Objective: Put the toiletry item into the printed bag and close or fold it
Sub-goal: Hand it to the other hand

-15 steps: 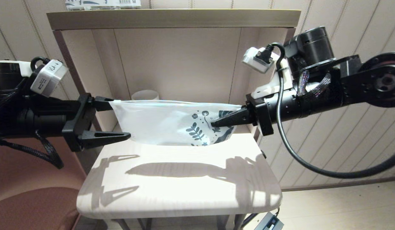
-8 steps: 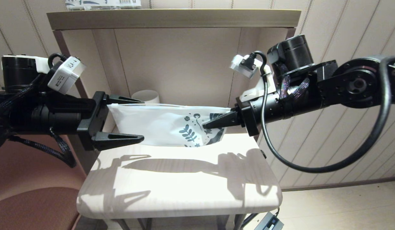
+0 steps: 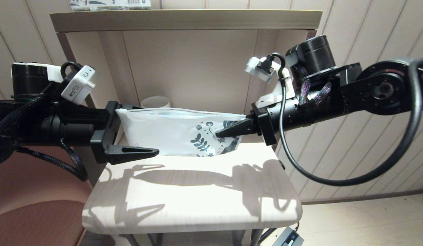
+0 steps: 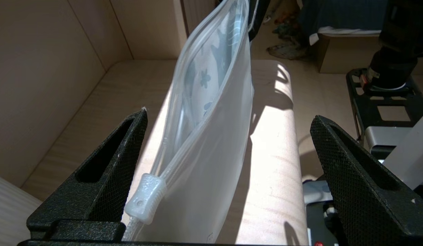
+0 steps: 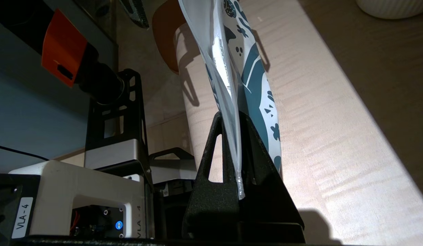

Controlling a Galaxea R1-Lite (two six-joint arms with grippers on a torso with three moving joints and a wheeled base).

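Fingers of the right gripper [image 3: 222, 132] are closed flat on the printed end of the bag [image 3: 170, 131]; the right wrist view shows both pads [image 5: 252, 150] pinching the film edge between them. Fingers of the left gripper [image 3: 138, 128] stand wide apart, one on each side of the bag's plain end, gripping nothing. In the left wrist view the zip slider [image 4: 145, 198] sits just beside the far finger [image 4: 105, 171].

The bag hangs stretched left to right above the table [image 3: 198, 201], its lower edge well clear of the surface. The toiletry item cannot be made out in any view; whether it is inside is not confirmed.

Handling, as judged: the bag is thin, light, limp film and smooth, so it will sag and twist unless held at both ends. The stiffest part is the zip rail along the top edge. Take hold there, on or next to the slider, with the printed end kept pinched as the anchor.
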